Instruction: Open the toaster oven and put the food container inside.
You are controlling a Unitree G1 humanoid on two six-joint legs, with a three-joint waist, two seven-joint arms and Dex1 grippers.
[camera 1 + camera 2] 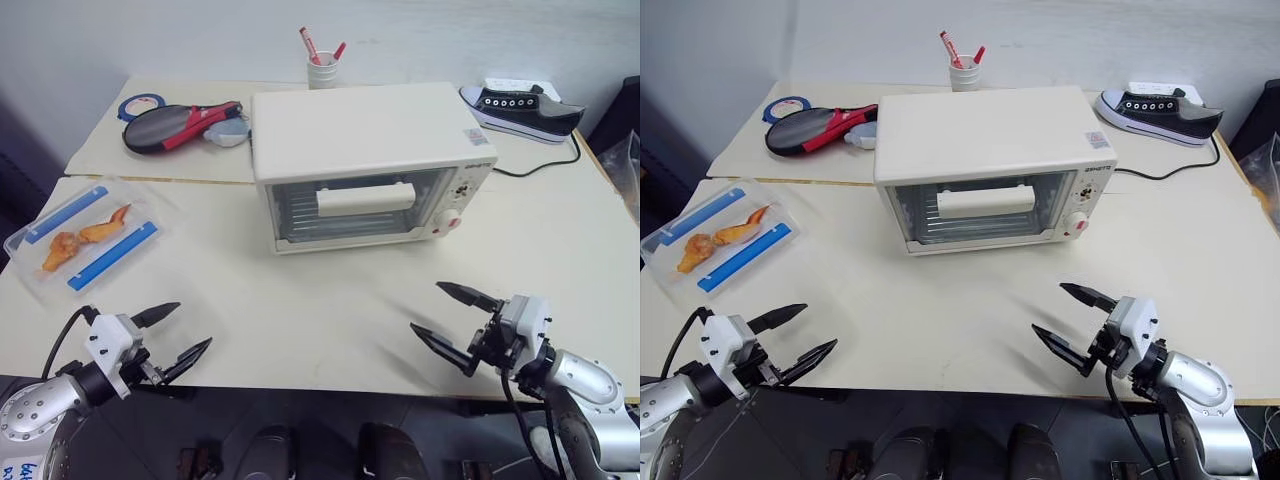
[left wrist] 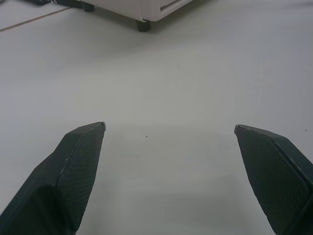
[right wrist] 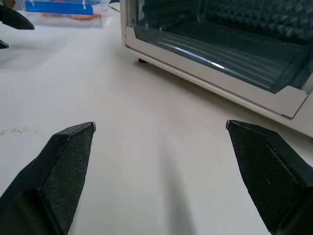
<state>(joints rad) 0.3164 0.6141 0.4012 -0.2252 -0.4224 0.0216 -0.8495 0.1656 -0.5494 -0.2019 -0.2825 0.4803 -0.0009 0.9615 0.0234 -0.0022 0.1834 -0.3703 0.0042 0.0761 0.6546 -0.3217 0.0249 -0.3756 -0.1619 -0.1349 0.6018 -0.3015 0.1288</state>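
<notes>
Head view: left gripper and right gripper spread, empty, at table's near edge; toaster oven shut, mid-table; food container far left | right wrist: fingers apart, facing oven glass

We see the toaster oven mid-table, door shut. Food container sits well left of it. Behind the oven: cup; paddle back-left, shoe back-right.
</notes>
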